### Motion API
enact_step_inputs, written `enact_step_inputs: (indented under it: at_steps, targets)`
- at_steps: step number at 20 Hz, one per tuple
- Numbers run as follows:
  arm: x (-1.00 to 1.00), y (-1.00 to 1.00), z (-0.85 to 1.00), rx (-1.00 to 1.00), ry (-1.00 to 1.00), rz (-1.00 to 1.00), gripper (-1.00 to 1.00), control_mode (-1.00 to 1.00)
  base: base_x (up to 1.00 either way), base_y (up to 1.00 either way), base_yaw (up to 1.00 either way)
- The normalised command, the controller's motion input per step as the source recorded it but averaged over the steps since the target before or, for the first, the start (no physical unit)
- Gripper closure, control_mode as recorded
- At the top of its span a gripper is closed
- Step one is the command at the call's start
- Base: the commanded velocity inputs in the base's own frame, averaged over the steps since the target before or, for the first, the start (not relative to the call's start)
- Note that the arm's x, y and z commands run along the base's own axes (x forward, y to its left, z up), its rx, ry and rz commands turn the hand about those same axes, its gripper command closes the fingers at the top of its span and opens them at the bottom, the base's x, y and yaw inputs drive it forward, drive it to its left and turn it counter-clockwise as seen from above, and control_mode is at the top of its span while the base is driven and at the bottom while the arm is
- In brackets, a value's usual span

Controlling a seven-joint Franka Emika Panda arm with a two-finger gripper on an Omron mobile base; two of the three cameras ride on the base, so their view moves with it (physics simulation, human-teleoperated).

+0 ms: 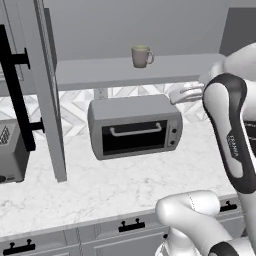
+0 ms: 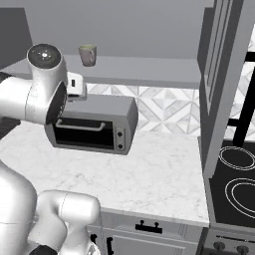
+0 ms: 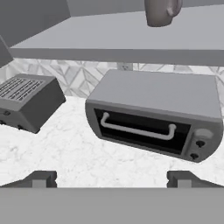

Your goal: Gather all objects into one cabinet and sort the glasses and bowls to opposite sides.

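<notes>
Now the claw [image 3: 111, 179] is spread wide and empty; reaching up for the mug [image 1: 141, 56], it could bump the shelf [image 1: 100, 70].

A pale grey shelf [image 1: 100, 72] carries one mug [image 1: 141, 56], upright, handle to its right in the left base view. Below the shelf, the white marble bench [image 1: 125, 185] bears a toaster oven [image 1: 135, 127] against the tiles and, left of the oven, a toaster [image 3: 26, 101].
</notes>
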Motion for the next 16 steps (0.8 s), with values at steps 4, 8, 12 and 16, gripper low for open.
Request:
enact_step_inputs:
  at_steps: [4,8,12,16]
  targets:
    - [0.82,-0.05,0.0,0.1,0.02,0.1,-1.0,-1.0,0.0,0.0,0.0]
    - [0.74,0.0,0.04,0.03,0.04,0.0,-1.0,-1.0,0.0,0.0,0.0]
    - [0.59,0.0,0.11,0.0,0.05,0.0,-1.0,-1.0,0.0,0.0,0.0]
    - [0.33,0.0,0.08,0.0,0.0,0.01,-1.0,-1.0,0.0,0.0,0.0]
